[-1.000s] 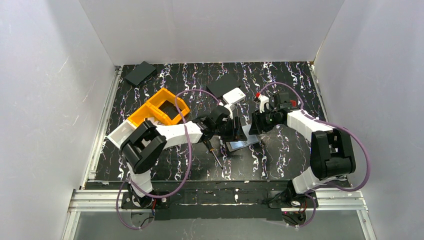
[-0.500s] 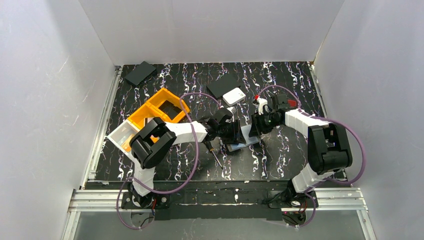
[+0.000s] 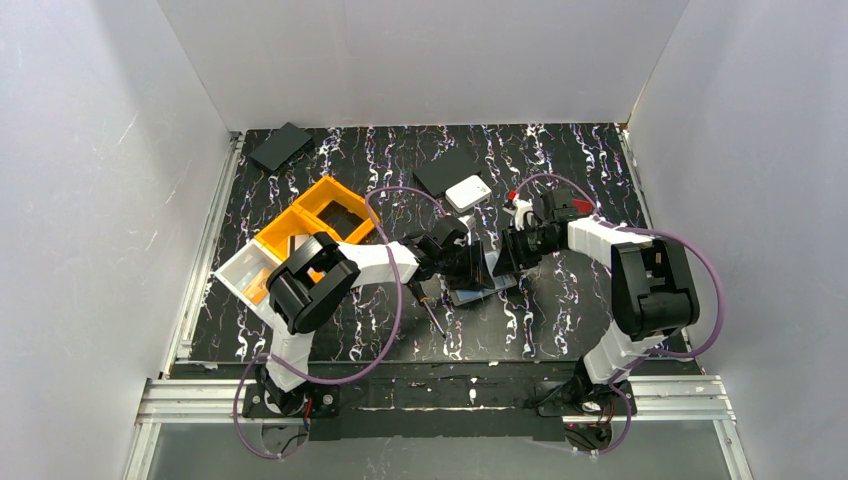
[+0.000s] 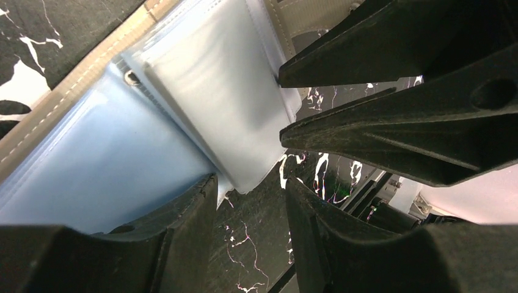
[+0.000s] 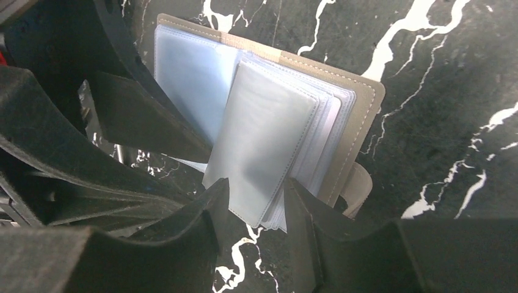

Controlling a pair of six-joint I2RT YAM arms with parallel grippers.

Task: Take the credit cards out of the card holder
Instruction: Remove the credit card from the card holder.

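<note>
The card holder [image 3: 484, 291] lies open on the table between my two grippers, its taupe cover [image 5: 360, 116] underneath and its snap tab [image 5: 360, 189] at the right edge. Its clear sleeves fan up; a pale blue credit card [image 5: 189, 79] and a greyish one [image 5: 269, 140] sit inside them. My right gripper [image 5: 256, 189] is open, its fingertips straddling the lower edge of the grey sleeve stack. From the other side my left gripper [image 4: 249, 186] is open too, with the grey sleeve's corner [image 4: 244, 177] just at its tips. The two grippers' fingers nearly meet over the wallet.
Orange bins [image 3: 320, 215] and a clear tray [image 3: 240, 268] stand at the left. A white square box [image 3: 467, 192] lies on a flat black rectangle [image 3: 440, 172] behind the wallet, another black rectangle [image 3: 280, 145] at the back left. A screwdriver [image 3: 432, 315] lies in front of the left gripper.
Both grippers have closed in on the wallet and their jaws have narrowed somewhat. The left arm's elbow has swung to the right.
</note>
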